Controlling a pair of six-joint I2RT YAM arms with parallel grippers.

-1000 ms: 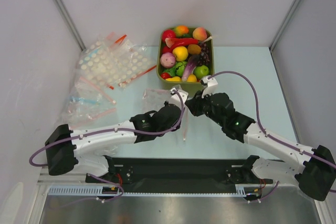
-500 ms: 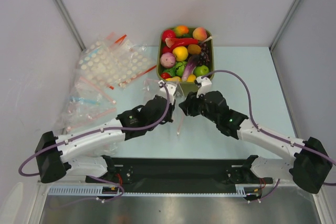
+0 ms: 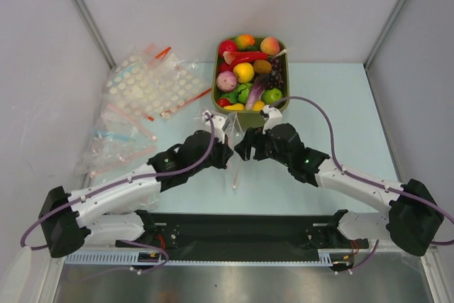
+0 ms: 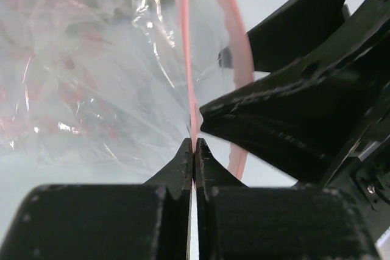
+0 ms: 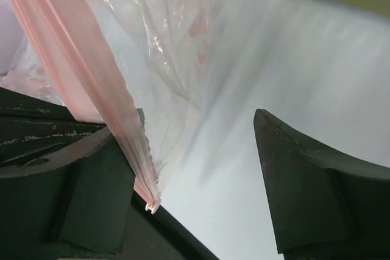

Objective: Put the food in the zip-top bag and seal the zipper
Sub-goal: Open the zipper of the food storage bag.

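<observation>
Well, it looks like early days: as far as I can see, none of the food (image 3: 245, 72) is in the zip-top bag (image 4: 91, 89) yet. All the glossy fruits and vegetables sit heaped in the olive-green tub (image 3: 286, 58) at twelve o'clock on the tabletop (image 3: 333, 104). The bag hangs near the middle, just at six o'clock from the tub, between the two arms. The left hand (image 4: 194, 147) is pressed together, pinching the zipper (image 4: 186, 59), whose pink strip runs up from its fingertips. The right hand (image 5: 201, 126) stands spread wide and grips nothing; one pink lip hangs just beside the finger at nine o'clock in its own view. The mouth looks parted, its two lips bowing apart. I'd judge that filling and sealing are both left to do, and the mouth is held from one side only
</observation>
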